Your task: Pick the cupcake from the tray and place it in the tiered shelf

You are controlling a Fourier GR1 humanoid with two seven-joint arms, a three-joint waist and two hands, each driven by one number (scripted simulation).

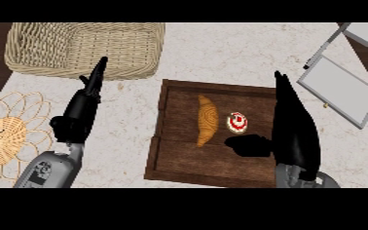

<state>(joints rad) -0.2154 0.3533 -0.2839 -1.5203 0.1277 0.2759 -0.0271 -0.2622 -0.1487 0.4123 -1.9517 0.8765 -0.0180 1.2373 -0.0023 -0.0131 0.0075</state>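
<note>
The pale speckled bench (215, 53) carries everything. A dark wooden tray (173, 141) lies near its middle and serves as the landmark. Up and to the left of the tray stands a large woven wicker basket (86, 46). To the tray's upper right sits the tiered shelf (338, 90), with grey panels in a light frame. Far left of the tray lies a looped wicker mat (18, 126). The right robot hand (295, 122) hangs over the tray's right side, fingers straight and released. The left robot hand (84, 105) shows left of the tray, open, fingers pointing up. Inside the tray, a croissant (207, 120) lies lengthwise near its middle. The cupcake (238, 122), white with red topping, sits in the tray between the croissant and the right robot hand.
</note>
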